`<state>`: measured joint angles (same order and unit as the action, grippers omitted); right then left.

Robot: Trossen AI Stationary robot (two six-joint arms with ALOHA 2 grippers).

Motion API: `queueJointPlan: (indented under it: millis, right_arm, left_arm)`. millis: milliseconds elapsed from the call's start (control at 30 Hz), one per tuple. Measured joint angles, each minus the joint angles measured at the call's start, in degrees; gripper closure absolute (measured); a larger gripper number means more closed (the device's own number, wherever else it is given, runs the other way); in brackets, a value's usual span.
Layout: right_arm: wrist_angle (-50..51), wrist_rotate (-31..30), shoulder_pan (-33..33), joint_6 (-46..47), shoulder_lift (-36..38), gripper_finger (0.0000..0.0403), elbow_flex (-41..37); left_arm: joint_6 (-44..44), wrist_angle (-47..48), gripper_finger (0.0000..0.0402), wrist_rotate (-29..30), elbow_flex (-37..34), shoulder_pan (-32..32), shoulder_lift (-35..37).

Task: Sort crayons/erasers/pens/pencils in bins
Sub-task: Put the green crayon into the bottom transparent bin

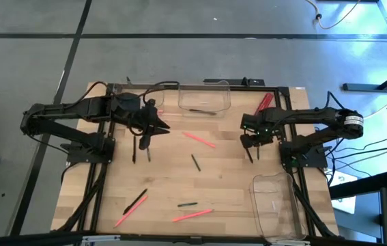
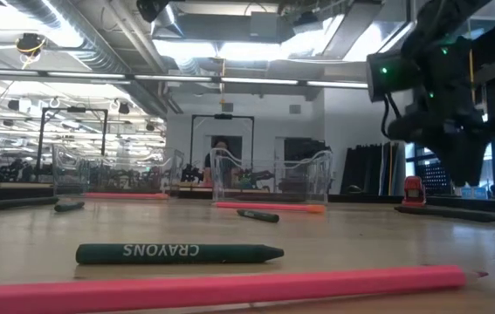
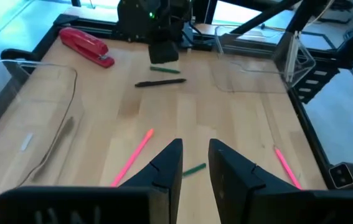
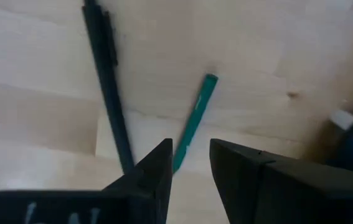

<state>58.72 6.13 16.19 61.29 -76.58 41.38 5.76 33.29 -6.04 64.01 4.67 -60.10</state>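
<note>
Right claw [image 4: 190, 163] released, hovering low over surface [image 4: 45, 93]; black pen [image 4: 109, 87] and what looks like a green crayon [image 4: 192, 121] just ahead.

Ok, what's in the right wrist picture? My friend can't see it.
A black pen and a green crayon lie side by side, apart, on a wooden table. The right gripper hangs just above them with its jaws a little open and empty.

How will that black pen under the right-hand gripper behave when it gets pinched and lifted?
The black pen is slim and straight, so it is probably stiff and light. It looks round, so a nudge might roll it on the wooden table. The right gripper is open right above it and a green crayon.
</note>
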Motion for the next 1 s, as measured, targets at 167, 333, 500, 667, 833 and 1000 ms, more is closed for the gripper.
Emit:
queueJointPlan:
  millis: [167, 333, 500, 667, 833, 1000]
  right_arm:
    - [-6.0, 1.0, 0.0, 0.9, 0.0, 0.0294, -4.8]
    - [-10.9, 1.0, 0.0, 1.5, 0.0, 0.0294, -8.3]
    - [-13.9, 1.6, 0.0, 1.7, 0.2, 0.0294, -11.3]
    - [-14.1, 1.5, 0.0, 0.0, 0.2, 0.0297, -11.7]
    - [-13.8, 1.5, 0.0, -0.9, 0.2, 0.0334, -11.8]
    - [-13.7, 2.0, 0.1, -1.6, 0.2, 0.0386, -11.9]
  left_arm:
    - [0.0, 0.0, 0.0331, 0.0, 0.0, 0.0, 0.0]
    - [0.0, 0.0, 0.0331, 0.0, 0.0, 0.0, 0.0]
    - [0.0, 0.0, 0.0331, 0.8, 0.0, 0.0, 0.0]
    - [0.0, 0.0, 0.0331, 0.8, 0.0, 0.0, 0.0]
    - [0.1, -0.2, 0.0331, 0.8, 0.0, 0.0, 0.0]
    - [0.1, -0.8, 0.0331, 0.8, 0.0, 0.0, 0.0]
